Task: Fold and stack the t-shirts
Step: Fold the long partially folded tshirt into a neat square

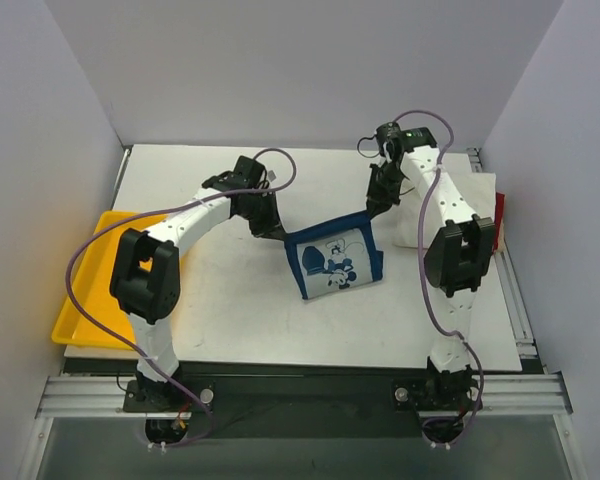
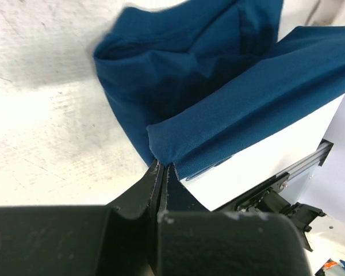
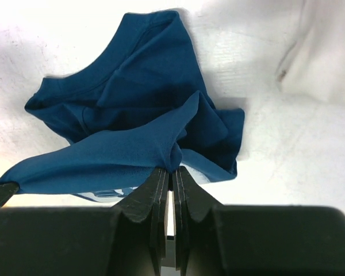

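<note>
The navy blue t-shirt (image 1: 332, 258) hangs stretched between my two grippers above the middle of the table, its white print facing the camera. My left gripper (image 1: 278, 236) is shut on the shirt's upper left corner, and the left wrist view shows the cloth (image 2: 218, 103) pinched at the jaw tips (image 2: 162, 167). My right gripper (image 1: 373, 212) is shut on the upper right corner. From the right wrist, the navy cloth (image 3: 132, 115) bunches at the tips (image 3: 173, 170) and its lower part rests on the table. A cream-white t-shirt (image 1: 483, 192) and a red one (image 1: 499, 215) lie at the right edge.
A yellow plastic tray (image 1: 85, 290) lies at the table's left edge, partly over the side. The cream-white cloth (image 3: 328, 57) shows at the top right of the right wrist view. Grey walls close in the table (image 1: 230, 310) at the back and sides.
</note>
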You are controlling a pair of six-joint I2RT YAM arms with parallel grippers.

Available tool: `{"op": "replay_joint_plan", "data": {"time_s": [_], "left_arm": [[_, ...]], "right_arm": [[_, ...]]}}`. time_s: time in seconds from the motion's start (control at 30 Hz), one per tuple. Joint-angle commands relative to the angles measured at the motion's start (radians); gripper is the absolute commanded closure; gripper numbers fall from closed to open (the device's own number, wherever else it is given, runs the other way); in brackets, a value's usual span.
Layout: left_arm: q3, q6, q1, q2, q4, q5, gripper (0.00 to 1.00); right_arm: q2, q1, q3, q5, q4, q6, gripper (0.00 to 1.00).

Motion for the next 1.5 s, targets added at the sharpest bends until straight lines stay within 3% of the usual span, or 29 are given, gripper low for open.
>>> {"op": "replay_joint_plan", "data": {"time_s": [0.0,0.43,0.47,0.5,0.53,0.6,0.7,0.77,1.0,1.23,1.47], "left_arm": [[0.043,0.031,0.035,0.026,0.001,-0.040,1.00],[0.115,0.042,0.067,0.156,0.012,-0.020,1.00],[0.120,0.042,0.070,0.159,0.014,-0.023,0.95],[0.124,0.041,0.070,0.162,0.012,-0.026,0.84],[0.129,0.042,0.073,0.162,0.008,-0.039,0.61],[0.139,0.047,0.073,0.159,0.008,-0.055,0.50],[0.149,0.057,0.075,0.147,0.009,-0.072,0.38],[0.143,0.060,0.073,0.133,0.020,-0.078,0.24],[-0.006,0.062,0.072,0.057,0.113,-0.024,0.23],[-0.186,0.013,0.057,-0.005,0.264,0.063,0.26],[-0.273,-0.021,0.032,-0.003,0.383,0.109,0.27]], "right_arm": [[0.044,-0.019,0.064,0.019,-0.040,-0.032,1.00],[0.165,-0.024,0.150,-0.024,-0.038,-0.019,1.00],[0.176,-0.024,0.155,-0.031,-0.037,-0.017,1.00],[0.179,-0.024,0.162,-0.044,-0.035,-0.018,0.83],[0.182,-0.024,0.170,-0.056,-0.030,-0.017,0.70],[0.184,-0.024,0.187,-0.102,-0.014,-0.023,0.41],[0.166,-0.024,0.185,-0.139,0.019,-0.031,0.24],[0.143,-0.027,0.170,-0.151,0.034,-0.043,0.17],[-0.005,-0.047,-0.063,-0.237,0.164,-0.043,0.16],[-0.186,-0.073,-0.460,-0.297,0.342,-0.031,0.16],[-0.275,-0.111,-0.652,-0.326,0.427,-0.095,0.13]]}}
